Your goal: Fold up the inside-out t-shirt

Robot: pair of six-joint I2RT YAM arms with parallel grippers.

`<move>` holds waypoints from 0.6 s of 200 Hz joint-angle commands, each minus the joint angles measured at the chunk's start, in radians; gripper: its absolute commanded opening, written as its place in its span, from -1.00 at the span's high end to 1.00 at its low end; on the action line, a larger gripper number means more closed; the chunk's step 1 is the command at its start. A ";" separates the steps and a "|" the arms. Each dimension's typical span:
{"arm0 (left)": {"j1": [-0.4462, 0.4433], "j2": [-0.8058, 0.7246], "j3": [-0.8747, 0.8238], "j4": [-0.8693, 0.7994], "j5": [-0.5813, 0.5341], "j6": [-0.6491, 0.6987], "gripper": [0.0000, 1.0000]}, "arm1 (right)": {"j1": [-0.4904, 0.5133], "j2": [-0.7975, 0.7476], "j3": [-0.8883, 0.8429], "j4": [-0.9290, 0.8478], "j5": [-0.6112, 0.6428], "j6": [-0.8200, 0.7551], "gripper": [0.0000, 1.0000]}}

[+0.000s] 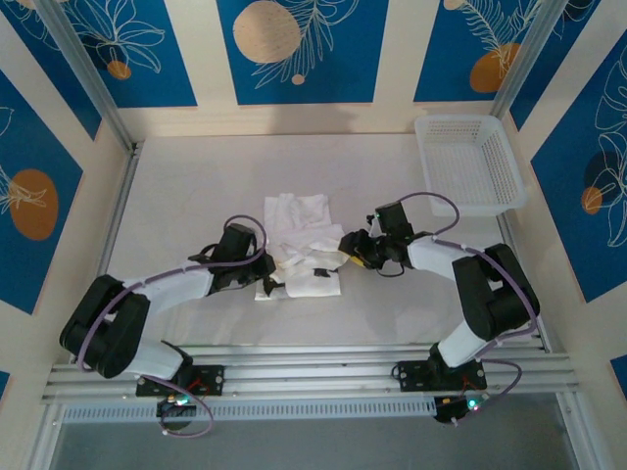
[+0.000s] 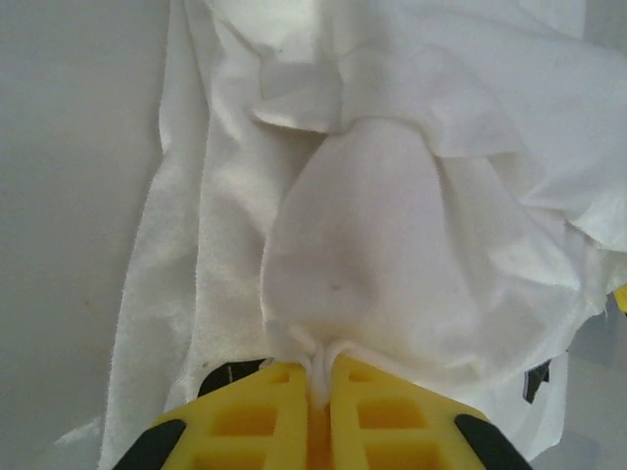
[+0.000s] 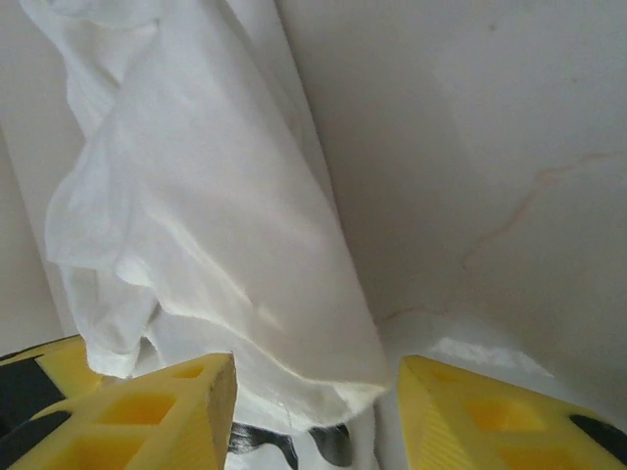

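Left gripper [image 2: 319,390] pinches a bunch of the white t-shirt [image 2: 392,225] lying ahead; right gripper [image 3: 315,397] is spread, cloth between its jaws.

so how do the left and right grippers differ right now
The left gripper is shut, pinching a bunch of the t-shirt; the right gripper is open, with cloth hanging loose between its jaws. The left gripper is at the t-shirt's near left edge, the right gripper at its right edge. Both have yellow fingers and sit at the t-shirt.
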 commanded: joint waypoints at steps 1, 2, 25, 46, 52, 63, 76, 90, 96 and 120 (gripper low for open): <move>-0.008 -0.027 0.042 -0.014 -0.012 0.003 0.89 | -0.006 0.023 0.027 0.017 -0.033 -0.043 -0.01; -0.008 -0.027 0.043 -0.015 -0.011 0.003 0.90 | -0.006 0.023 0.028 0.018 -0.033 -0.044 -0.01; 0.007 -0.026 0.061 -0.002 0.021 -0.018 0.95 | -0.003 0.040 0.050 0.026 -0.074 -0.030 0.62; 0.050 -0.020 0.109 -0.014 0.052 -0.018 0.96 | 0.015 0.033 0.085 0.027 -0.128 0.030 0.89; 0.062 -0.017 0.133 -0.029 0.050 -0.007 0.96 | 0.021 0.027 0.096 0.039 -0.139 0.058 0.90; 0.090 -0.009 0.179 -0.061 0.042 0.015 0.97 | 0.032 0.027 0.120 0.053 -0.137 0.101 0.91; 0.133 0.018 0.233 -0.093 0.038 0.034 0.97 | 0.042 0.041 0.179 -0.003 -0.091 0.131 0.93; 0.198 0.074 0.295 -0.116 0.081 0.063 0.97 | 0.045 0.079 0.245 -0.050 -0.044 0.144 0.96; 0.226 0.107 0.323 -0.116 0.112 0.071 0.97 | 0.043 0.099 0.274 -0.065 -0.035 0.149 0.97; 0.289 0.256 0.451 -0.124 0.208 0.125 0.96 | 0.042 0.208 0.400 -0.090 -0.036 0.135 0.97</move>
